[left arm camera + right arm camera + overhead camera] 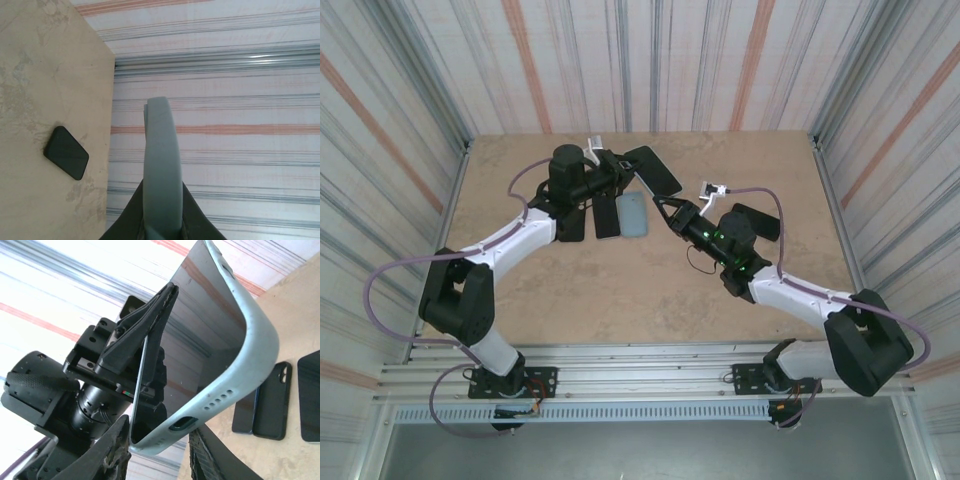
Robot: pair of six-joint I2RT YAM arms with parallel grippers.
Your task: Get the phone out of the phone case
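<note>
The phone (pixel 210 330), dark screen showing, sits in a pale grey-green phone case (pixel 255 355) held up in the air. My left gripper (pixel 617 168) is shut on the case's long edge. That edge (pixel 162 150) rises between the jaws in the left wrist view. My right gripper (pixel 157 450) is partly open at the lower corner of the case beside the charging port. One finger (pixel 117 450) touches the corner, and the other rests under the bottom edge. In the top view the phone (pixel 655 170) hangs at the back centre with the right gripper (pixel 663 204) just in front.
On the table below lie a light-blue phone or case (pixel 632 213), two black ones (pixel 607 215) (pixel 570 225) to its left, and a black phone (pixel 757 220) to the right. Striped walls close in the table (pixel 620 290) on three sides.
</note>
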